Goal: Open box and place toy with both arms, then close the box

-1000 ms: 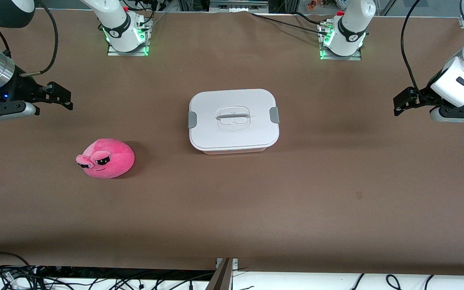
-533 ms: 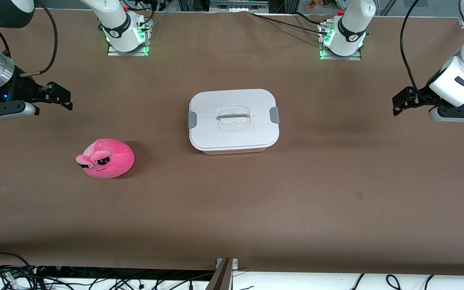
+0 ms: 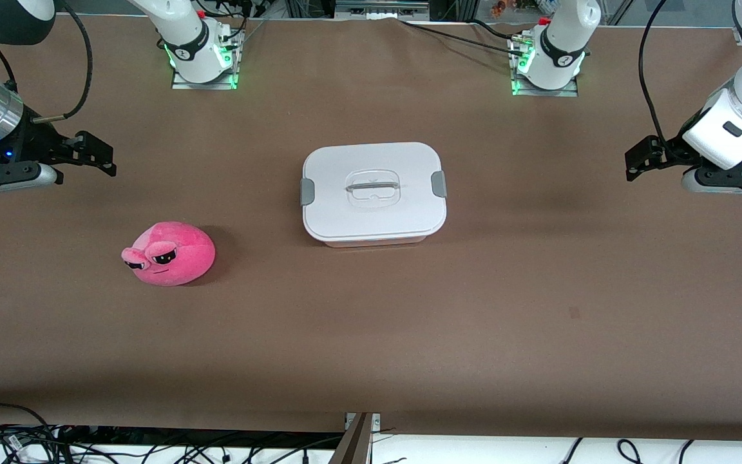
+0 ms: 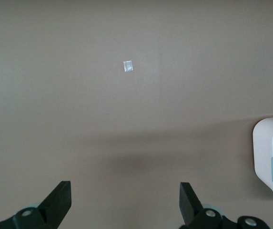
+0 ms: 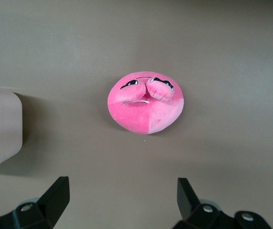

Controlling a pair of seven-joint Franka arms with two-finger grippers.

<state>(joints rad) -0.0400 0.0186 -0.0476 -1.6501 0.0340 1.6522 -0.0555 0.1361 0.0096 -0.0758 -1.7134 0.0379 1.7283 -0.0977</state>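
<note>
Only the left gripper (image 3: 635, 161) has drifted slightly, both it and the right gripper (image 3: 97, 154) spread and empty; box (image 3: 374, 192) sits shut mid-table, toy (image 3: 170, 253) nearer the camera, so release both clips evenly

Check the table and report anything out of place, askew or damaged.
Nothing stands out. The box sits square with its lid on and both grey clips in place. The toy rests whole on the table nearer the right arm's end. One small pale scrap lies on the table, nothing more.
</note>
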